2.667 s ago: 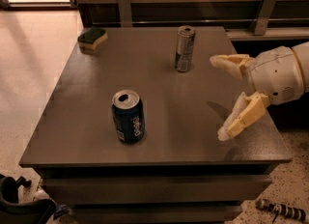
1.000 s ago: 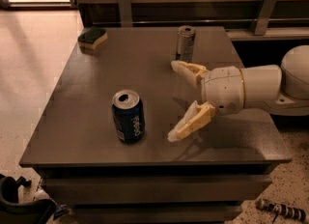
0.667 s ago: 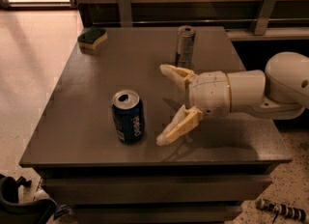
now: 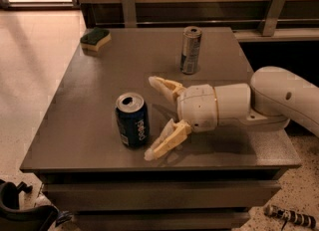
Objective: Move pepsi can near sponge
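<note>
The pepsi can (image 4: 132,120) stands upright near the front left of the grey table (image 4: 75,100); it is dark blue with white lettering and a silver top. The sponge (image 4: 95,39), yellow with a dark green layer, lies at the table's far left corner. My gripper (image 4: 151,117) reaches in from the right, just right of the pepsi can. Its two cream fingers (image 4: 167,140) are spread wide open, one behind and one in front of the can's right side, not touching it.
A taller, slimmer silver can (image 4: 190,50) stands upright at the back middle of the table, behind my arm (image 4: 239,106). A wooden wall with metal brackets (image 4: 271,8) runs behind the table. Tiled floor lies to the left.
My gripper has moved left across the table, from the right edge to just beside the pepsi can, staying open. The cans and the sponge have not moved.
</note>
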{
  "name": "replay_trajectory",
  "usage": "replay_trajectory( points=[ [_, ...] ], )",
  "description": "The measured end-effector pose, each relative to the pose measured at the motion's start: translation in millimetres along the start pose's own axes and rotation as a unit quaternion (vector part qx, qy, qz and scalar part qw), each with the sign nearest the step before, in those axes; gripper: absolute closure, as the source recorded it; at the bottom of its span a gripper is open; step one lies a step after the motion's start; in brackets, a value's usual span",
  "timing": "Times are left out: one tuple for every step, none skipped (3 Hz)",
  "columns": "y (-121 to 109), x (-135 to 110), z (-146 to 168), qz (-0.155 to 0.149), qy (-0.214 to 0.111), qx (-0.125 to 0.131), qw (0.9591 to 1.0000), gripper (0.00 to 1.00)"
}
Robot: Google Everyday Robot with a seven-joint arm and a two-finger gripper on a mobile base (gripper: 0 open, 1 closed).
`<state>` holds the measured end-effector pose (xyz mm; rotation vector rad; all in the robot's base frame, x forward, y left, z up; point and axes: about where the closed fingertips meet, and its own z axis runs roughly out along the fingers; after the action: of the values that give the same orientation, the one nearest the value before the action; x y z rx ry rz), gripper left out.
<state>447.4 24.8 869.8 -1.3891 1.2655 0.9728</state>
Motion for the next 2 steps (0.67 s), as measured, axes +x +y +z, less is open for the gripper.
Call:
replay_trajectory(
  points=[
    [7.9,0.6,24.8,0.013,-0.012,-0.024,0.9996,0.16],
    [9.0,-0.5,27.2,0.013,-0.012,-0.026,0.9995,0.35]
  ],
)
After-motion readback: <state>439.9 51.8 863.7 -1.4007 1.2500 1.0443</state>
